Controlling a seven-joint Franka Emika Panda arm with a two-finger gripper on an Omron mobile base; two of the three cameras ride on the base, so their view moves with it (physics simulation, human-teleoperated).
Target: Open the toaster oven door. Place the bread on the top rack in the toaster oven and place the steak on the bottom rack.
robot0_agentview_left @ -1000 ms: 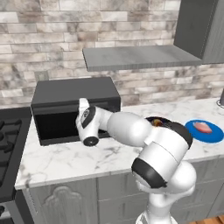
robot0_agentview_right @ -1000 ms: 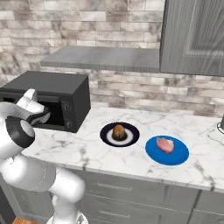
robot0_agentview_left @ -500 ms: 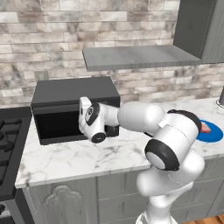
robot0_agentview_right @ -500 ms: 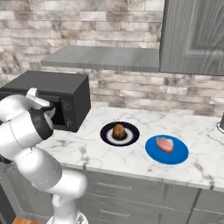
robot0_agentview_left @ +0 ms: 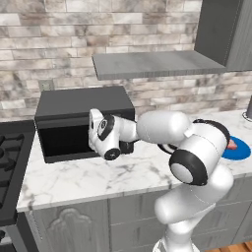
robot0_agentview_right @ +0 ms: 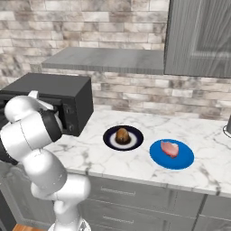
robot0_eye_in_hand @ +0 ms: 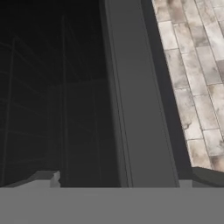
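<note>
The toaster oven sits on the marble counter against the brick wall, just right of the gas stove, and from the left base view its front shows as a dark rectangle; whether the door is shut or partly down cannot be told from these pictures. The white arm reaches across from the right, and its hand sits close against the right part of the oven front, with the gripper pointing toward the oven. The fingertips are hidden against the black front, so I cannot tell whether they are apart or together, or whether they hold anything. From the hand camera, a dark panel with faint thin lines like rack wires fills the left side, a lighter grey strip of the oven's edge runs beside it, and brick tiles show to the right. In the right base view the oven stands at the left with its control strip facing forward; no writing or brand mark can be read on it. The bread rests on a dark round plate on the counter, well apart from the oven, and the steak lies on a blue plate just right of that one. A grey wall shelf and a grey wall cabinet hang above the counter
</note>
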